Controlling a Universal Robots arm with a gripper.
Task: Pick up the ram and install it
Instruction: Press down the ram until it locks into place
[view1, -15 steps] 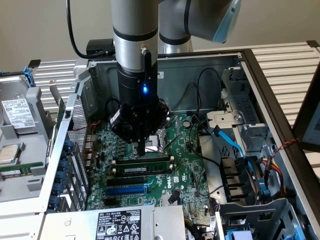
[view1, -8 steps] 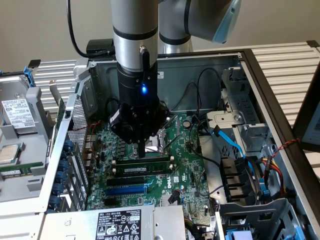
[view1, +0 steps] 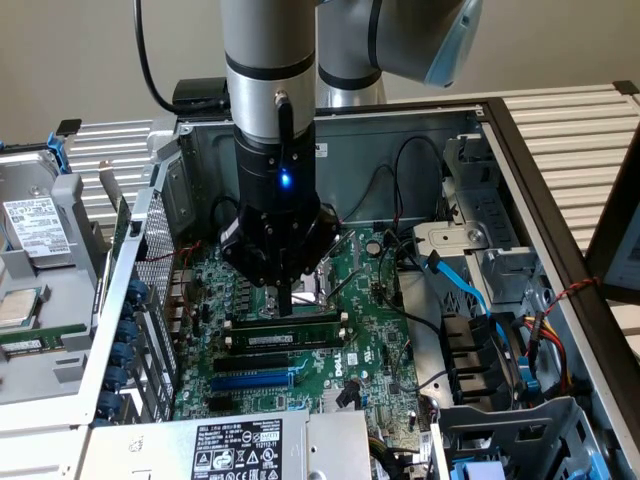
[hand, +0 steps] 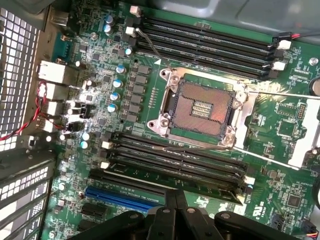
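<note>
My pincer (view1: 285, 300) stands closed and empty-handed, its tip hovering above the top edge of the ram (view1: 290, 340), which sits upright in a black memory slot near the middle of the motherboard (view1: 375, 345), just on the near side of the open processor socket (hand: 200, 110) and beside the blue expansion slot (view1: 250, 380). I judge the closed tip serves as a pusher to seat the stick. My arm hangs straight down into the open computer case (view1: 500, 130), wrist vertical.
</note>
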